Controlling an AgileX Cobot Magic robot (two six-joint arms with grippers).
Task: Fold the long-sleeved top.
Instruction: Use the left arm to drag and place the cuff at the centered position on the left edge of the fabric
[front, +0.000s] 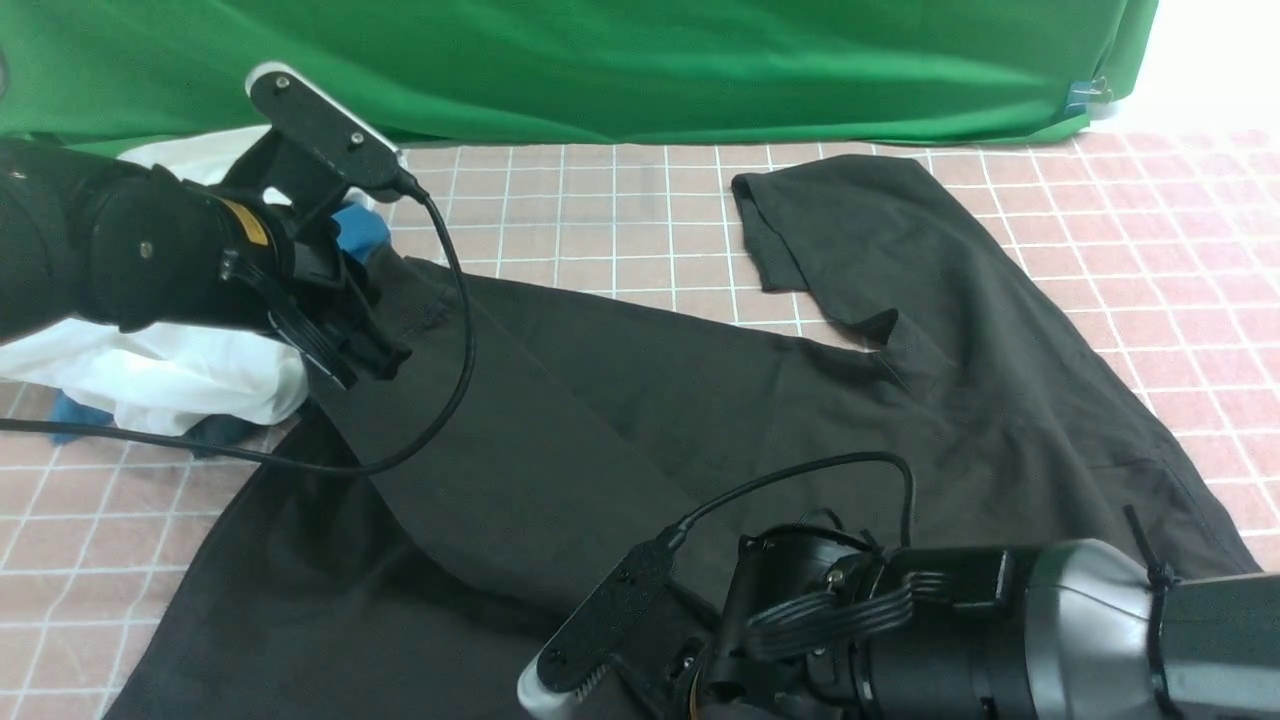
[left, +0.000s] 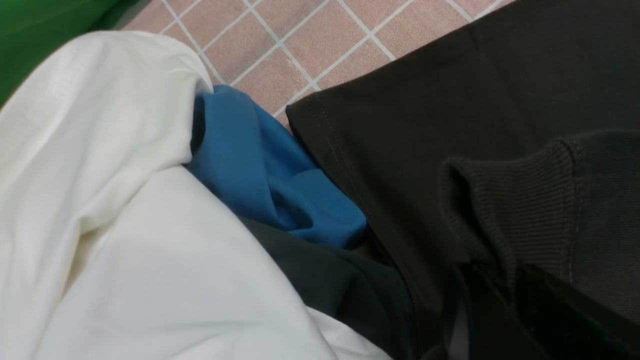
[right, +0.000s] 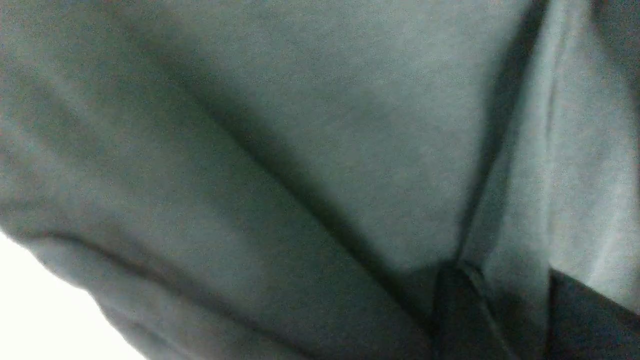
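"So, where is the long-sleeved top (front: 620, 420) on your screens?" my colleague asks.

"Spread across the pink checked table (front: 600, 220), filling most of the front view," I answer. "Its body runs from the near left edge up towards the far right. There one sleeve lies flat, its end near the green backdrop (front: 600, 60). The other sleeve rises off the table to my left gripper (front: 362, 352)."

"And that pincer?"

"Pinched tight on the top. In the left wrist view I see the ribbed cuff (left: 530, 200) running down between the two dark fingers (left: 555, 310). A stitched hem of the same dark cloth lies just beside it."

"What sits next to it?"

"A white garment (front: 170, 375) is heaped at the left side of the table, touching the top's edge. A blue cloth (left: 270, 170) and a charcoal cloth (left: 325, 280) are bunched between the two."

"The right gripper (right: 515, 310)?"

"It is low over the near part of the top, at the bottom of the front view, with the jaws out of sight below the edge. The right wrist camera sits so close that blurred dark cloth fills the frame. A fold runs between the fingers, but I cannot tell whether they are clamped on it or stand apart."
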